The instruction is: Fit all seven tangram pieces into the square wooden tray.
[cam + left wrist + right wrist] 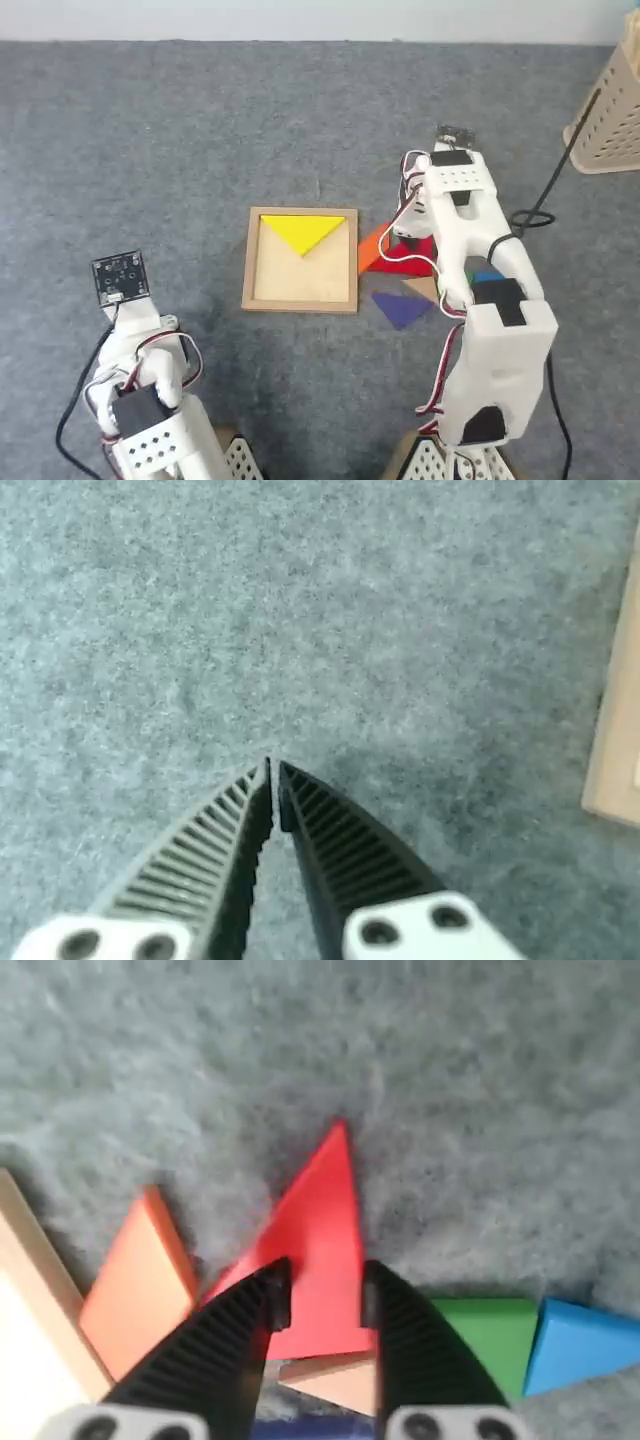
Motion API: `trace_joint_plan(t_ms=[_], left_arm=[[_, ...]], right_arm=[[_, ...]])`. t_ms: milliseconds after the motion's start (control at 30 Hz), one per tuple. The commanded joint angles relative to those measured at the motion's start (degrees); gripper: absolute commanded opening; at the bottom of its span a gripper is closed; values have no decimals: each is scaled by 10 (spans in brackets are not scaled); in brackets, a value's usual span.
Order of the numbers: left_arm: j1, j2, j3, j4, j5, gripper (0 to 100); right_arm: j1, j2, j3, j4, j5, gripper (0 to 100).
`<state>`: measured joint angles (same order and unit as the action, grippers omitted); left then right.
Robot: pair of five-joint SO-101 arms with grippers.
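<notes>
The square wooden tray (250, 262) lies mid-table with a yellow triangle (300, 232) in its far half. Just right of it are the loose pieces: orange (372, 247), red triangle (412, 256), purple triangle (402, 308), a tan piece (423, 288) and a blue one (488, 276). My right gripper (320, 1298) is open, its fingers straddling the red triangle (325, 1210) from above, with orange (140, 1275), green (490, 1335) and blue (585, 1345) beside it. My left gripper (273, 772) is shut on nothing over bare carpet, and the tray edge (615, 730) lies off to one side.
Grey carpet covers the table. A slatted beige basket (612, 105) stands at the far right corner, with a black cable (545, 205) trailing from it toward the right arm. The left arm (140, 385) sits near the front left, away from the tray.
</notes>
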<state>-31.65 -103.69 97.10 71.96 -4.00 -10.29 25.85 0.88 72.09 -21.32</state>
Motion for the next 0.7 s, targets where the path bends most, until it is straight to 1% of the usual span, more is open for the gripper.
trace_joint_plan(t_ms=[0,133,233,400,500,600,667], left_arm=[[1,-2,-5,2,5,13],[1,-2,-5,2,5,13],[1,-2,-5,2,5,13],[1,-2,-5,2,5,13],[1,-2,-5,2,5,13],[1,-2,-5,2,5,13],[1,-2,-5,2,5,13]], right_arm=[[6,-33,-16,-7,49,9],[23,-83,5,-19,73,7],[31,-124,47,-54,83,7],[31,-206,122,-107,91,8],[26,-246,154,-116,91,17],[1,-257,173,-118,89,75],[-34,-248,180,-117,91,103]])
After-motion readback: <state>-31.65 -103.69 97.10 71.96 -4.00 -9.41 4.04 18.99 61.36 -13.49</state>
